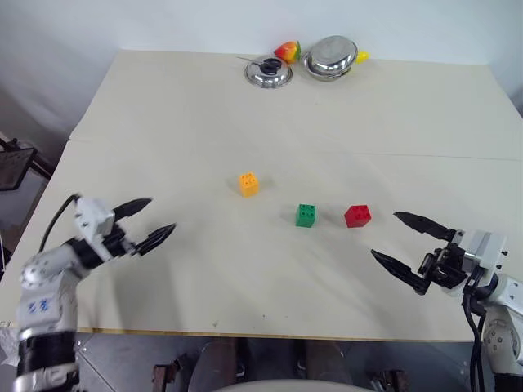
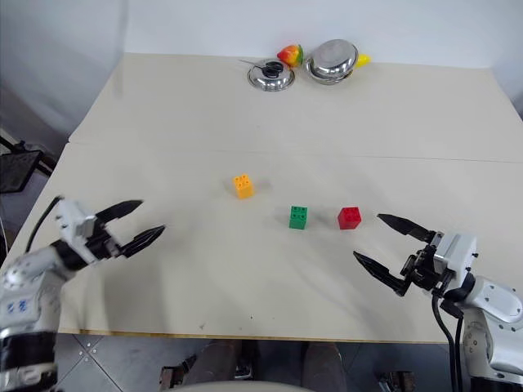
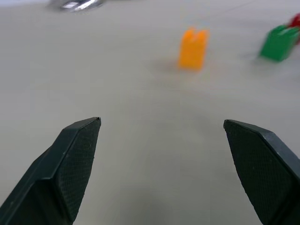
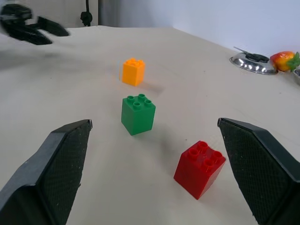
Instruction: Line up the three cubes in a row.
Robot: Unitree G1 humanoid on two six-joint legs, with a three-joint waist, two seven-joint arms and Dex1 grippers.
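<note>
We see 3 studded cubes on the pale table [image 1: 163, 122], with the green cube [image 1: 306, 215] as our landmark: the red cube [image 1: 357, 216] sits just to its right, near but not touching, and roughly level with it, while the orange-yellow cube [image 1: 248, 184] lies to its left and a little farther back, off the line the other 2 make. Our left gripper [image 1: 145, 222] hovers well to the left of the green cube with its 2 black fingers spread apart and nothing between them; our right gripper [image 1: 404, 242] hangs to the right of the green cube, nearer the red one, its fingers likewise spread wide and empty. Far behind the green cube, at the table's back edge, stand a steel bowl, a steel pot lid and a toy fruit [image 1: 288, 51], none of them part of the job. We judge the row nearly made, with only the orange-yellow cube out of place. To do this step well, we would bring the left gripper in low around that cube, close squarely on its flat sides, and set it down forward, in line with the green cube, leaving a gap like the one between green and red and taking care not to nudge the green cube.
</note>
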